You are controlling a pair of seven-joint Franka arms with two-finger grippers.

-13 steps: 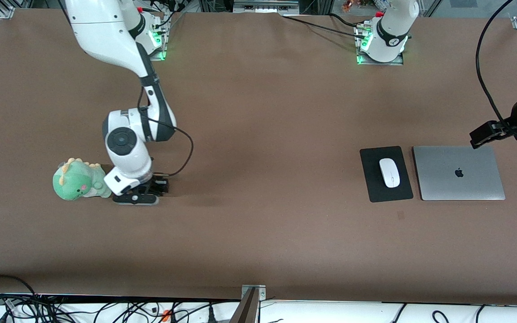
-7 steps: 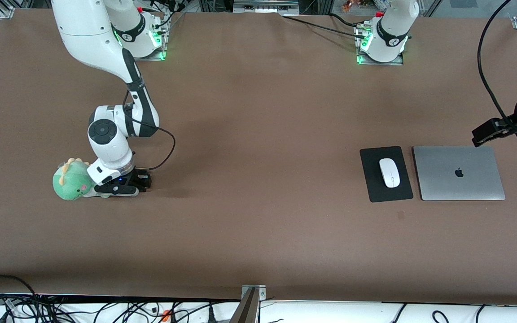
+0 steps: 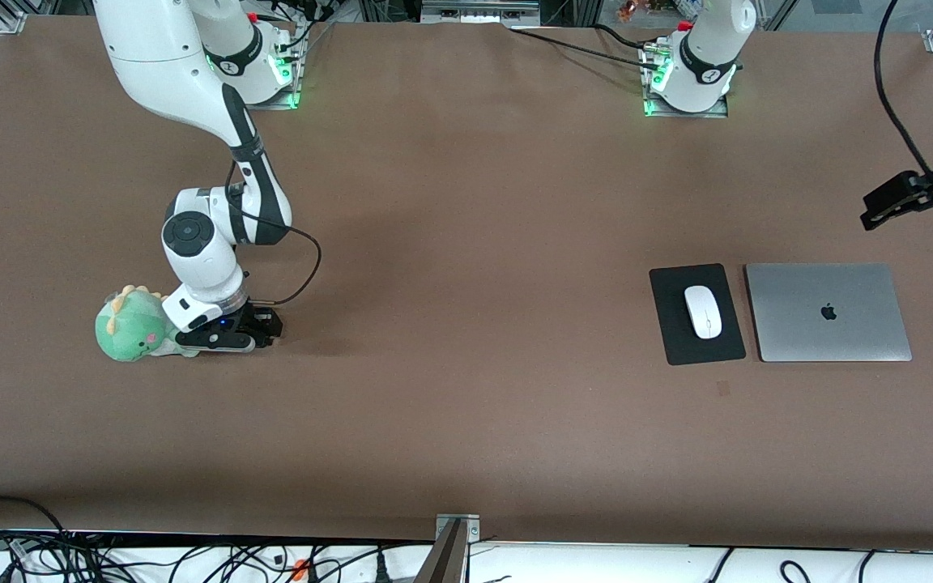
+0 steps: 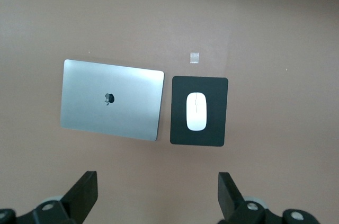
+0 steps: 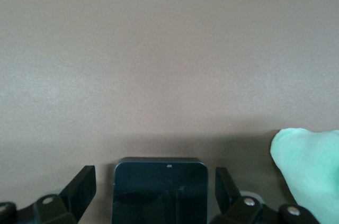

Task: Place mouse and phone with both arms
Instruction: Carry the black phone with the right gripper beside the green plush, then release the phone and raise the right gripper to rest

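The white mouse (image 3: 702,312) lies on a black mouse pad (image 3: 677,344) beside a closed silver laptop (image 3: 827,312) at the left arm's end of the table. It also shows in the left wrist view (image 4: 196,111). My left gripper (image 3: 892,202) hangs high above the table by the laptop, open and empty (image 4: 158,195). My right gripper (image 3: 225,338) is low at the table beside a green plush dinosaur (image 3: 130,325). It is open (image 5: 155,195), and the black phone (image 5: 160,181) lies flat between its fingers with a gap on each side. In the front view the gripper hides the phone.
The plush's green edge (image 5: 310,168) shows close to one right finger. A small pale mark (image 4: 195,56) is on the table near the mouse pad (image 4: 180,128), on the front camera's side. The laptop (image 4: 111,99) lies flat.
My right arm has shifted toward the plush dinosaur and stays low there. My left gripper has drawn away from the laptop, toward the arms' bases.
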